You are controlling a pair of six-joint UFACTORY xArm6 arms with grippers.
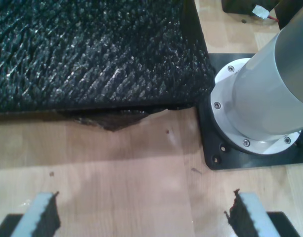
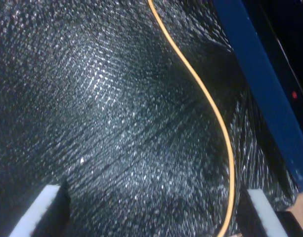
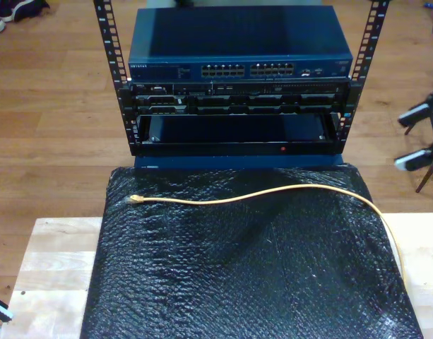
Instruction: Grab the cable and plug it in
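One black bubble-textured mat (image 3: 258, 282) covers most of the wooden table (image 3: 50, 261) below a rack (image 3: 237, 78) holding a blue network switch (image 3: 237, 42); its label is too small to read. The yellow-orange cable (image 3: 273, 192) lies across the mat's far half, its clear plug (image 3: 133, 200) toward the exterior view's left. My first gripper (image 1: 141, 212) hovers, jaws apart, over bare wood beside an arm's white base (image 1: 260, 98). My second gripper (image 2: 156, 212) hangs open above the mat, cable just beside one pad (image 2: 262, 212).
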